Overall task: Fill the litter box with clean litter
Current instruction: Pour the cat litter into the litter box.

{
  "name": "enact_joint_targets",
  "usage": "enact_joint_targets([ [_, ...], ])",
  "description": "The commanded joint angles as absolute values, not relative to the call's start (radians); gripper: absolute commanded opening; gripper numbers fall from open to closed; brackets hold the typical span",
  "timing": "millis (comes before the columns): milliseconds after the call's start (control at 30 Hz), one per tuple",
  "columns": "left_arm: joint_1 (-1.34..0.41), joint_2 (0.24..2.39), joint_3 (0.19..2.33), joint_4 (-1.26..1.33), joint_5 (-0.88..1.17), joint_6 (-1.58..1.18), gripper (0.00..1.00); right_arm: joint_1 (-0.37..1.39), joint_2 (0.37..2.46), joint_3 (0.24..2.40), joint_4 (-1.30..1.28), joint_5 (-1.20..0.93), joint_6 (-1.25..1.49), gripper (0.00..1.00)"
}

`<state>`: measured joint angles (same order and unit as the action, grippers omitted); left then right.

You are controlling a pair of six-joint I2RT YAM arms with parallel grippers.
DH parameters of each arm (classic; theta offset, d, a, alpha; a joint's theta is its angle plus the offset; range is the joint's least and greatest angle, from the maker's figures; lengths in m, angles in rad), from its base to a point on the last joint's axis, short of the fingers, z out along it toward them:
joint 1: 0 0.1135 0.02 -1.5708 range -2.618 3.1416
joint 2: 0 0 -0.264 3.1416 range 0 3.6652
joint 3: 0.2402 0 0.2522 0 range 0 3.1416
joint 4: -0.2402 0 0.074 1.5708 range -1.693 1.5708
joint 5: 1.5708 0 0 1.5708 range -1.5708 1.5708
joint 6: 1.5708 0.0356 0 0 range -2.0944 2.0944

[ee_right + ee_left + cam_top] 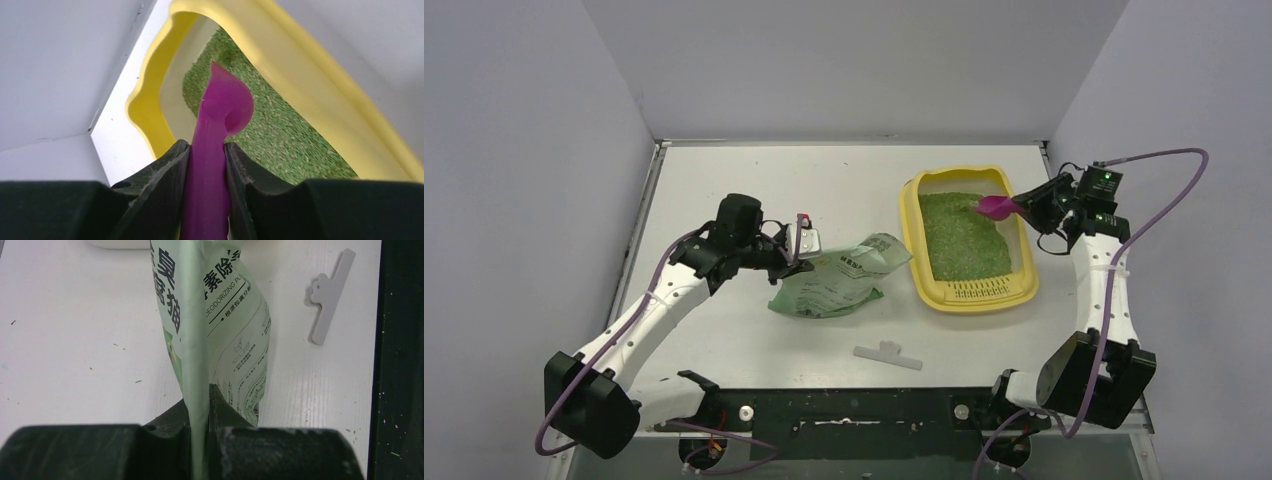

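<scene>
**A:** So, where's your scoop [996, 207]?

**B:** Over the far right part of the box [1024, 290]. Its bowl points left across the litter [959, 235], and its handle is clamped in your right gripper [1029, 208] just outside the right rim.

**A:** And the litter?

**B:** It's spread over the box floor. The box runs near to far, so the scoop lies crosswise.

**A:** Left side?

**B:** Your left gripper [794, 245] is pinched tight on the bag [834, 280], left of the box. Your right arm reaches farther.

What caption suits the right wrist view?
The right gripper holds a magenta scoop over green litter in the yellow box.
</scene>
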<state>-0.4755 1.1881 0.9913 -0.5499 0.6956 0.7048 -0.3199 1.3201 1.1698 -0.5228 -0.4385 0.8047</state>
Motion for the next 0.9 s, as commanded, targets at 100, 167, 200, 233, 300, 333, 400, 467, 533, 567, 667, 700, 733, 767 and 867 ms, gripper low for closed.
enact_joint_targets([
  [100, -0.488, 1.157, 1.008, -0.532, 0.737, 0.728, 0.0, -0.328, 1.118, 1.124, -0.711, -0.331, 0.696, 0.0],
  [167, -0.488, 1.156, 1.007, -0.536, 0.734, 0.731, 0.0, -0.327, 1.048, 1.106, -0.787, -0.313, 0.673, 0.0],
  [200, -0.488, 1.157, 1.007, -0.538, 0.732, 0.732, 0.0, -0.327, 1.013, 1.099, -0.827, -0.314, 0.657, 0.0],
  [233, -0.488, 1.157, 1.009, -0.539, 0.732, 0.733, 0.0, -0.326, 0.984, 1.091, -0.871, -0.316, 0.644, 0.0],
  [300, -0.487, 1.162, 1.013, -0.544, 0.735, 0.735, 0.0, -0.326, 0.93, 1.09, -0.954, -0.334, 0.62, 0.0],
  [333, -0.486, 1.163, 1.015, -0.546, 0.736, 0.735, 0.0, -0.325, 0.911, 1.095, -0.987, -0.358, 0.604, 0.0],
  [400, -0.486, 1.165, 1.02, -0.549, 0.745, 0.736, 0.0, -0.326, 0.887, 1.125, -1.032, -0.419, 0.572, 0.0],
  [467, -0.486, 1.166, 1.025, -0.556, 0.761, 0.74, 0.0, -0.324, 0.891, 1.192, -1.082, -0.47, 0.529, 0.0],
  [533, -0.486, 1.165, 1.03, -0.562, 0.78, 0.743, 0.0, -0.324, 0.929, 1.283, -1.139, -0.553, 0.486, 0.0],
  [567, -0.486, 1.163, 1.031, -0.566, 0.792, 0.745, 0.0, -0.323, 0.954, 1.332, -1.184, -0.6, 0.464, 0.0],
  [667, -0.487, 1.158, 1.033, -0.573, 0.813, 0.754, 0.0, -0.317, 1.006, 1.455, -1.273, -0.7, 0.421, 0.0],
  [700, -0.487, 1.157, 1.035, -0.578, 0.815, 0.759, 0.0, -0.315, 1.007, 1.482, -1.275, -0.722, 0.421, 0.0],
  [733, -0.488, 1.156, 1.036, -0.581, 0.816, 0.762, 0.0, -0.315, 1.004, 1.504, -1.269, -0.749, 0.426, 0.0],
  [767, -0.488, 1.155, 1.038, -0.584, 0.817, 0.763, 0.0, -0.313, 1.003, 1.521, -1.263, -0.777, 0.431, 0.0],
  [867, -0.488, 1.155, 1.044, -0.588, 0.827, 0.766, 0.0, -0.3, 1.026, 1.564, -1.254, -0.904, 0.448, 0.0],
])
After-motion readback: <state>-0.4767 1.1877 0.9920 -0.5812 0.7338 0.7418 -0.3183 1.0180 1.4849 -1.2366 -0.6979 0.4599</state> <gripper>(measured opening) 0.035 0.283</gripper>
